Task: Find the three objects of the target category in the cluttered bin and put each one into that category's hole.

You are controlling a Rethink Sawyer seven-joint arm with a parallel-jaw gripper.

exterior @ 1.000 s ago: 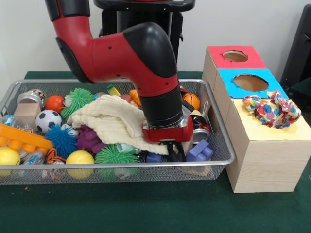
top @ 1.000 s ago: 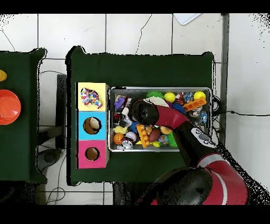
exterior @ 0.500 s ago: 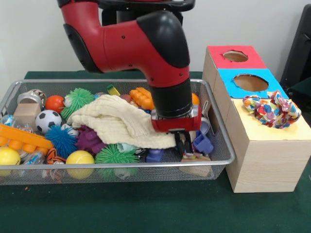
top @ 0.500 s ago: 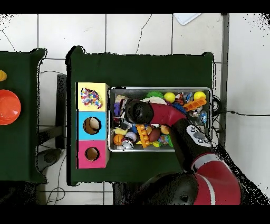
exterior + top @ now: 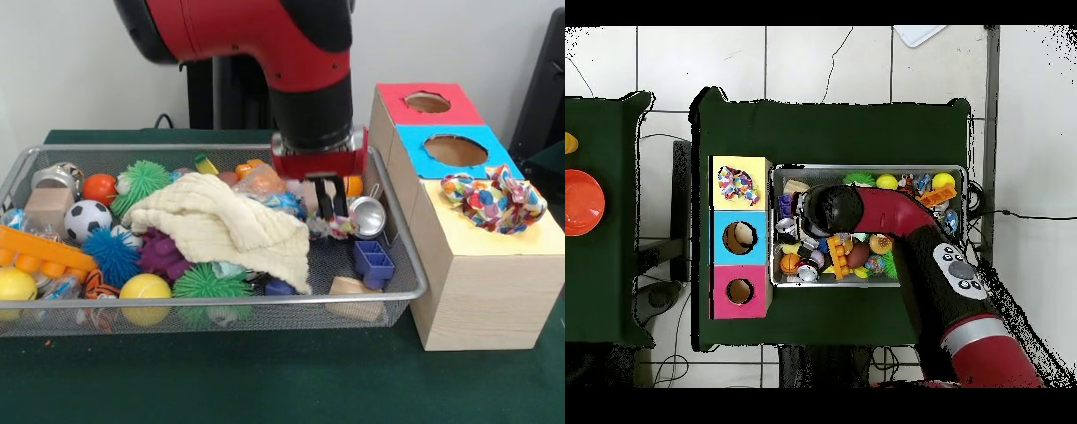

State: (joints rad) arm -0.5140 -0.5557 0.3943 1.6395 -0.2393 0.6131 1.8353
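My gripper (image 5: 331, 210) hangs above the right part of the wire bin (image 5: 413, 284), shut on a small patterned cloth (image 5: 329, 229) that dangles just under its fingers (image 5: 324, 200), clear of the bin floor. A second patterned cloth (image 5: 494, 201) lies bunched on the yellow top of the sorting box (image 5: 481, 291), at the right. A large cream cloth (image 5: 221, 225) is draped over toys in the bin's middle. In the overhead view the arm (image 5: 865, 208) hides the gripper; the patterned cloth (image 5: 737, 186) shows on the yellow section.
The box's blue (image 5: 455, 150) and red (image 5: 427, 102) tops each have an open round hole. Near the gripper are a metal cup (image 5: 366, 215), a blue block (image 5: 372, 262) and a wooden block (image 5: 353, 296). Balls, spiky toys and an orange brick (image 5: 40, 250) fill the bin's left.
The gripper has risen from the bin floor near the front rim and moved back, lifting the small patterned cloth with it. The blue block and wooden block are now uncovered.
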